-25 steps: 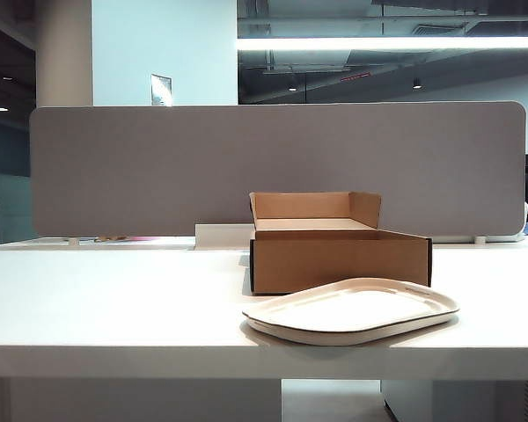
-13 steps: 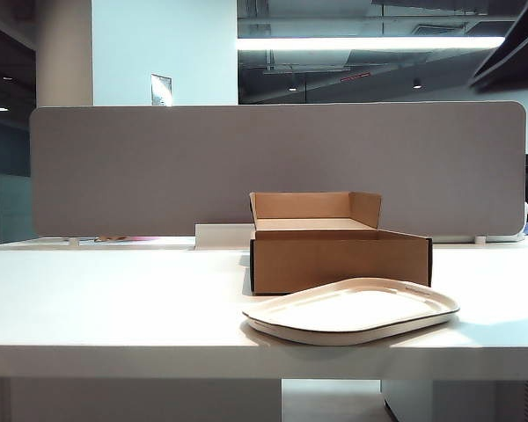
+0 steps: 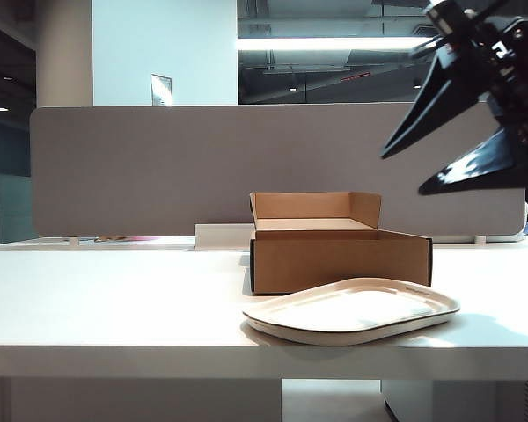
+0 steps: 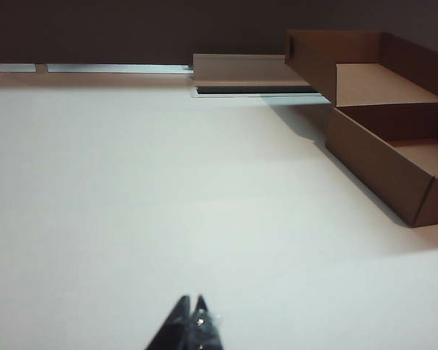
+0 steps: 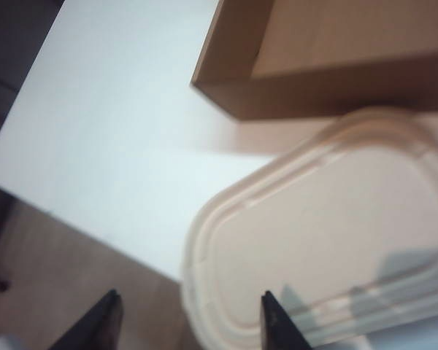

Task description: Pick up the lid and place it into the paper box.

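Overhead, in the exterior view, the right gripper (image 3: 403, 171) hangs high with its jaws spread and nothing between them; the lid (image 3: 351, 309) lies flat on the table (image 3: 114, 308) well below it and toward the left arm's side, just in front of the paper box (image 3: 339, 258), which stands empty.

From the left wrist view, the left gripper (image 4: 191, 318) shows only its dark tips, pressed together over bare table, with the box well ahead and off to one side; the lid is out of this view.

From the right wrist view, the right gripper (image 5: 190, 318) has one finger over the lid's (image 5: 317, 240) near rim and the other beyond the table edge. The approach looks best served by descending so the jaws straddle that overhanging rim, then pinching it firmly. Such a wide, flat piece will likely sag or swing, so lift it level before carrying it over the box's front wall.
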